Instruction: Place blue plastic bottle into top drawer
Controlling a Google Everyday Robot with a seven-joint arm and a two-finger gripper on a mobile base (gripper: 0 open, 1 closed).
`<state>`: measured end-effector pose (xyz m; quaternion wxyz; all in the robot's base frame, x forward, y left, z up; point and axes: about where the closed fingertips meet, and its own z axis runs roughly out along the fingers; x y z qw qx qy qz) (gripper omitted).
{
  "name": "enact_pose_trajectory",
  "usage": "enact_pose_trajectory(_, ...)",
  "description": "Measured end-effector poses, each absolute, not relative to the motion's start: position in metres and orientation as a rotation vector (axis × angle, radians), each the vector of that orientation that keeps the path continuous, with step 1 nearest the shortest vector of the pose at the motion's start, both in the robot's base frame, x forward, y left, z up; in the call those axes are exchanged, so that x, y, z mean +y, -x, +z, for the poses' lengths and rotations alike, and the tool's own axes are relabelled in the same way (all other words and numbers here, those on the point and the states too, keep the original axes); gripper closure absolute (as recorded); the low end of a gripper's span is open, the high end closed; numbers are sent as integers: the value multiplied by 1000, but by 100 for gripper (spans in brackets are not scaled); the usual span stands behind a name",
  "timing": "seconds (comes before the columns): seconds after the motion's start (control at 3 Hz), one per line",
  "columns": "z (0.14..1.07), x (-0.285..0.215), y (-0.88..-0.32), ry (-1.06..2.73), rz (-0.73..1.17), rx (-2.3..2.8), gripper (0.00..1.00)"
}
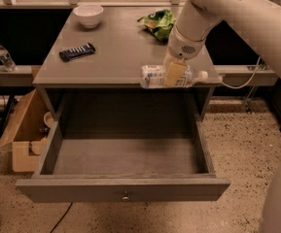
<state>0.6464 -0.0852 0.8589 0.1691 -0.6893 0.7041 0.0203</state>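
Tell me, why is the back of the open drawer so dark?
Camera view: the cabinet top overhangs the back of the top drawer and shades it, so it's darkest there and lighter toward the front. Same view: the end effector is down at the blue plastic bottle on the cabinet's front edge, both well lit, and the white bowl looks brightest.
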Motion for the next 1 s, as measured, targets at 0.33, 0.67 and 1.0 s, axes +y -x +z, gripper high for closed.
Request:
enact_pose_trajectory(0.33,892,-83,-577,1906,122,1945,100)
enact_pose_trajectory(0.67,895,-71,-531,1858,215,1972,100)
enact_pose_trajectory(1.0,895,-71,-530,1858,215,1972,100)
